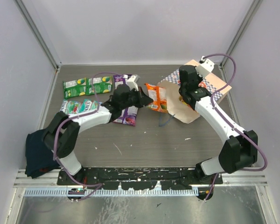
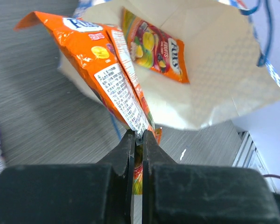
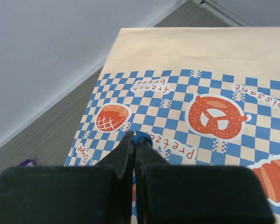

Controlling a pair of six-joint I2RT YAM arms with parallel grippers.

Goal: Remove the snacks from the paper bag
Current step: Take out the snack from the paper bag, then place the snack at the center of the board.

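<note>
The paper bag [image 1: 198, 100] lies on its side at the back right, its cream mouth [image 2: 214, 70] facing left. My left gripper [image 2: 139, 135] is shut on the left edge of an orange snack packet [image 2: 102, 60], holding it just outside the mouth [image 1: 157, 99]. A second orange packet [image 2: 154, 46] lies inside the bag. My right gripper [image 3: 136, 136] is shut on the bag's blue cord handle [image 3: 143, 137], above the checkered upper side [image 3: 200, 93]. Green [image 1: 74, 87], teal [image 1: 79, 106] and purple [image 1: 129, 115] snacks lie on the table at the left.
A dark blue cloth [image 1: 39, 151] sits at the near left edge. Another green packet [image 1: 101, 83] and a purple one [image 1: 126, 79] lie near the back. The bag's other blue cord [image 1: 165, 120] trails on the table. Grey walls close in the back and sides.
</note>
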